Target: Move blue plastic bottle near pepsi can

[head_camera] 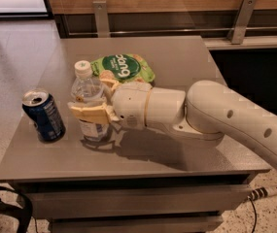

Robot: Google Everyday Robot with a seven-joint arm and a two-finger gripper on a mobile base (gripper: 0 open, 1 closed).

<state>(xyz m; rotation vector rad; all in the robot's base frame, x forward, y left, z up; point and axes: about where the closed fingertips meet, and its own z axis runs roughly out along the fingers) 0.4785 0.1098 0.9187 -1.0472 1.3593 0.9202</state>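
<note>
Firmly closed on the blue plastic bottle (84, 84), upright beside the pepsi can (44, 116).
Reaches in low from the view's right, forearm near level above the grey table (177, 57), pinching the bottle's body in the gripper (90, 101), near the can without touching it, just before a green snack bag (123, 68).

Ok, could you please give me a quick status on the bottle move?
Gripper over table, jaws shut on blue plastic bottle, upright. Pepsi can beside it, not touching. Green snack bag behind, nothing between.
</note>
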